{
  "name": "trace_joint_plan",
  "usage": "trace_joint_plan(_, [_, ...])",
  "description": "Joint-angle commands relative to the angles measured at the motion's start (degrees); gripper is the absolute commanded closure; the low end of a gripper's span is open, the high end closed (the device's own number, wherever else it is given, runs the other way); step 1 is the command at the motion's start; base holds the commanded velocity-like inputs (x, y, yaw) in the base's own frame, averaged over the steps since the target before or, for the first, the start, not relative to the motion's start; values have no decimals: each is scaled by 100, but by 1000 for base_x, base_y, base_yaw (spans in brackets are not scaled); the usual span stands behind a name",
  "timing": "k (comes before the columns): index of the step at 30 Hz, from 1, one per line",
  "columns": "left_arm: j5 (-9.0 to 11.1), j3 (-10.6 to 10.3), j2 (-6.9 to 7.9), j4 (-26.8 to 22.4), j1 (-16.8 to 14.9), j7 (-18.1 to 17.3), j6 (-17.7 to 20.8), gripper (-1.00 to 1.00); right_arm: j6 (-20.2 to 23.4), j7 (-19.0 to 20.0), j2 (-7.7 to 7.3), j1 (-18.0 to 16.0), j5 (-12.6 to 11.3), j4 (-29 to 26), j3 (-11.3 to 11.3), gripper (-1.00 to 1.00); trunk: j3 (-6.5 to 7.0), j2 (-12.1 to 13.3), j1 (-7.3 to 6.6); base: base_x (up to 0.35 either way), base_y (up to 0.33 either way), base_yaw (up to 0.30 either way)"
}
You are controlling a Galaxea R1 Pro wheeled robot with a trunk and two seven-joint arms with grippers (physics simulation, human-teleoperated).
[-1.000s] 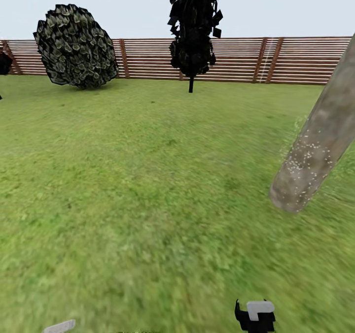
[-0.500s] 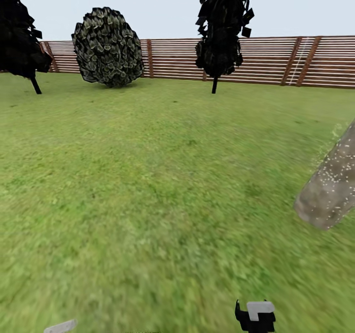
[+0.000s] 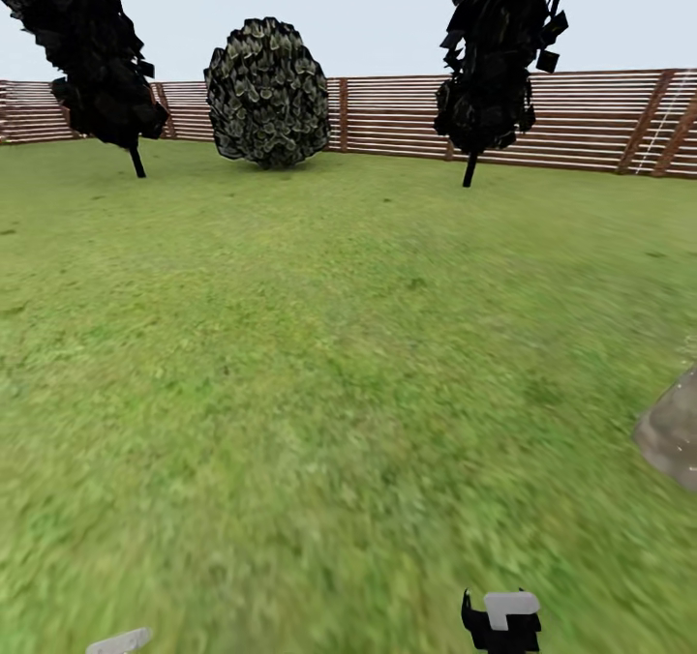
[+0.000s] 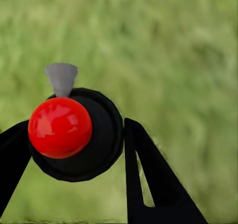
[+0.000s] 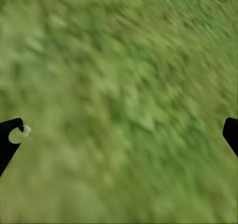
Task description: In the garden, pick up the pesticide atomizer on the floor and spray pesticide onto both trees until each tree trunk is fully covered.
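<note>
The pesticide atomizer (image 4: 69,134), a black round body with a glossy red ball and a grey cone nozzle, sits between the black fingers of my left gripper (image 4: 74,137), which is shut on it over grass. A grey tip (image 3: 116,642) pokes in at the head view's bottom edge. The base of a thick grey-brown tree trunk (image 3: 673,433) is cut off by the right edge of the head view; its crown is out of view. My right gripper (image 5: 119,129) is open over bare grass, its fingers (image 5: 9,137) far apart.
The garden lawn (image 3: 319,344) runs back to a brown slat fence (image 3: 581,117). Two near-black narrow trees (image 3: 92,44) (image 3: 499,54) and a round dark bush (image 3: 268,93) stand before it. A black and white part of my right arm (image 3: 503,620) shows low down.
The head view has swung left: the trunk slid to the right edge, the bush and dark tree shifted right, and a second dark tree came in at the left. The arms kept their places.
</note>
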Motion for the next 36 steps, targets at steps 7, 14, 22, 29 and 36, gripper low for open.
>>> trace_joint_plan(7, [4,2,0,-2,0,-1,0,100,0,14,-16,0,6,-2,1,-100,36,0,0,0,0,233])
trace_joint_plan(14, [5,2,0,-4,0,-1,-1,100,0,34,-1,0,17,-2,10,-100,80,0,0,0,0,212])
trace_joint_plan(22, [4,2,0,-2,0,-1,1,100,0,42,0,0,32,0,10,-100,108,0,0,0,0,114])
trace_joint_plan(29, [4,2,0,-3,0,-1,-1,100,0,34,0,0,35,0,10,-100,125,0,0,0,0,205])
trace_joint_plan(36, [2,2,0,-3,0,-1,-1,100,0,37,0,0,35,0,15,-100,154,0,0,0,0,270])
